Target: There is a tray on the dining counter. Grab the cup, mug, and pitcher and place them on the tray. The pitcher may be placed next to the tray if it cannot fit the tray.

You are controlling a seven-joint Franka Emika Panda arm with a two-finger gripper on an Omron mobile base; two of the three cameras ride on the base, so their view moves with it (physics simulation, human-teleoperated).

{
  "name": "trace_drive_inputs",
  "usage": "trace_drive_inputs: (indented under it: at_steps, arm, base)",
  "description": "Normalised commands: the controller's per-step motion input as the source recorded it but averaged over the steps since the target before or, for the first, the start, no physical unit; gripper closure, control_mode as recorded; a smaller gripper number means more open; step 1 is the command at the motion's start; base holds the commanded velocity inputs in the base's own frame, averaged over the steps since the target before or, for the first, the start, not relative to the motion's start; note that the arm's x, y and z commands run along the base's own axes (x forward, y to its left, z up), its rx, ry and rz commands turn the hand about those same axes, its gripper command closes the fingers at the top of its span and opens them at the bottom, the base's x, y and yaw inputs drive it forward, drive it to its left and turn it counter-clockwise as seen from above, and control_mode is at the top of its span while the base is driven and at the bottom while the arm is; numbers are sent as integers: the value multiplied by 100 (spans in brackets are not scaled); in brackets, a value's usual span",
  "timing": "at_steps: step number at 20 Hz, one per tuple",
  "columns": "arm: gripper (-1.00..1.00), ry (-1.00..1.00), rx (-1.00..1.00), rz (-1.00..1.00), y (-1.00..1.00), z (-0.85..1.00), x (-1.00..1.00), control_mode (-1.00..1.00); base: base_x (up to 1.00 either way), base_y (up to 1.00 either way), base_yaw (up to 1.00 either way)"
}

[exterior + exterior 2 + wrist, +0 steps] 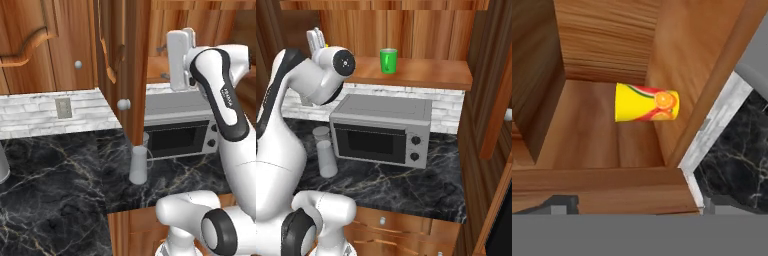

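My pincer (632, 202) gapes wide, empty, facing a yellow fruit-printed cup (646, 103) on the wooden shelf (587, 130); the pale grey pitcher (138, 165) stands beside the microwave (177, 132).

Counter (55, 185) is glossy black marble with pale veins, shelf (421, 75) and cabinets are warm grained wood. Microwave (383, 130) looks like matt grey metal, pitcher (138, 165) smooth pale grey.
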Motion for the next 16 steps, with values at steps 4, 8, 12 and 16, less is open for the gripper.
trace_drive_inputs:
  at_steps: [4, 8, 12, 16]
  arm:
    - [-100, 0, 0, 0, 0, 0, 71, -100]
    - [-100, 0, 0, -3, 0, 0, 69, -100]
    - [-100, 0, 0, -13, 0, 0, 47, -100]
    - [-100, 0, 0, -20, 6, 0, 30, -100]
  base:
    - [0, 0, 0]
    - [0, 0, 0]
    - [0, 0, 0]
    - [0, 0, 0]
